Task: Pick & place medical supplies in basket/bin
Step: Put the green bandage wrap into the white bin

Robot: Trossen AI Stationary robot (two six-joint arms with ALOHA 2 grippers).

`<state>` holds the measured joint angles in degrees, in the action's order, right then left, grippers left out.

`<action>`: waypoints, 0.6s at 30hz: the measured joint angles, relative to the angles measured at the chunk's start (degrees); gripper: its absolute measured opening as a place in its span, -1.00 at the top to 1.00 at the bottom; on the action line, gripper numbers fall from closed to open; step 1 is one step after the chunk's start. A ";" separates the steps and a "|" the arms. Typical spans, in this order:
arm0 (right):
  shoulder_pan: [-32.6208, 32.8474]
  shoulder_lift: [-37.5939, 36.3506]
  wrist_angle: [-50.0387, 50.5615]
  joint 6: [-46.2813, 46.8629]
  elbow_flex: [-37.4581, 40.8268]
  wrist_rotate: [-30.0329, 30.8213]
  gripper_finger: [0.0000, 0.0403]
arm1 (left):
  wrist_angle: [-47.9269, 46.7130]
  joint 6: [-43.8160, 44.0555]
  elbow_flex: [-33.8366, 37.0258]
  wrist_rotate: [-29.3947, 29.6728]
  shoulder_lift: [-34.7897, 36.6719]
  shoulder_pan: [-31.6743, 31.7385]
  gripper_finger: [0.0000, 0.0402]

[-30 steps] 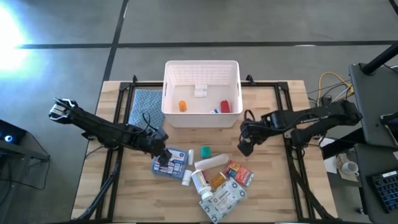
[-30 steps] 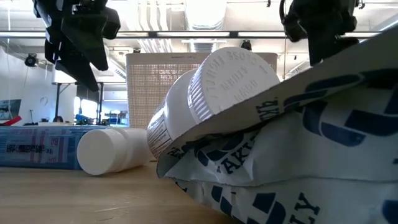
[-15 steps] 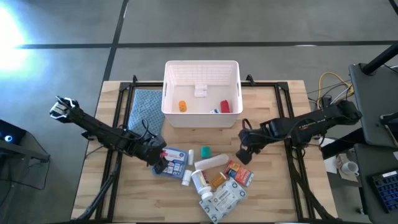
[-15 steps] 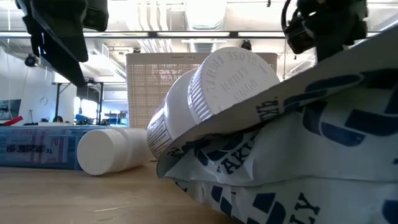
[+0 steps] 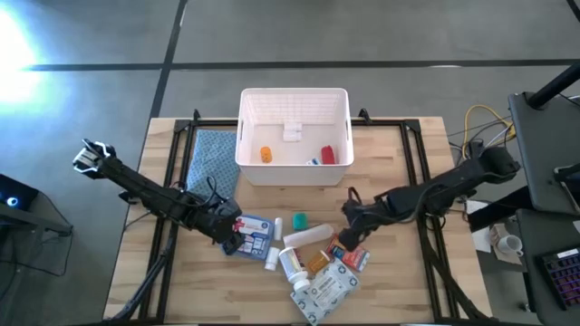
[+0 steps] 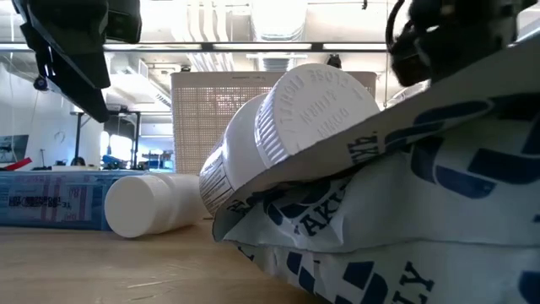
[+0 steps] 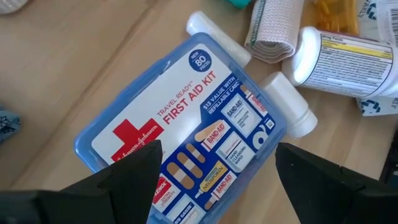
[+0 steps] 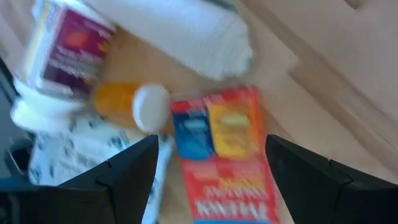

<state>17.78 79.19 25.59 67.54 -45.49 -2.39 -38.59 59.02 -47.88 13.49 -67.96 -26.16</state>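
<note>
Here both spread grippers (image 7: pixel 214 180) (image 8: pixel 211 177) straddle flat rectangular boxes: glossy first-aid box (image 7: pixel 186 140), red carton (image 8: pixel 227 165).

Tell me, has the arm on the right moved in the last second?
Yes. Seen from above, the right gripper has swung away from the white bin toward the table's near edge and now hangs, open, over the red box.

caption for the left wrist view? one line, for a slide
Open left gripper poised over the blue first-aid kit lying on the wooden table.
</note>
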 joint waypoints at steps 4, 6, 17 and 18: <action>-0.96 5.41 -2.26 1.87 -2.52 1.97 -0.41 | 0.15 0.00 0.11 -0.01 0.00 -0.17 -0.46; -1.31 8.62 -2.51 2.66 -4.65 3.71 -0.41 | 0.00 0.00 0.24 -0.01 0.00 -0.19 -0.46; -5.18 22.49 -1.61 8.87 -20.92 6.79 -0.37 | -0.57 1.27 0.35 0.01 0.07 -5.06 -0.46; -5.41 23.33 -0.38 9.52 -22.73 6.88 -0.36 | -1.45 2.14 0.33 0.02 0.07 -5.69 -0.46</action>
<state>12.37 102.53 25.21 77.06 -68.22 4.49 -40.04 61.17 -47.55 13.51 -67.90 -31.85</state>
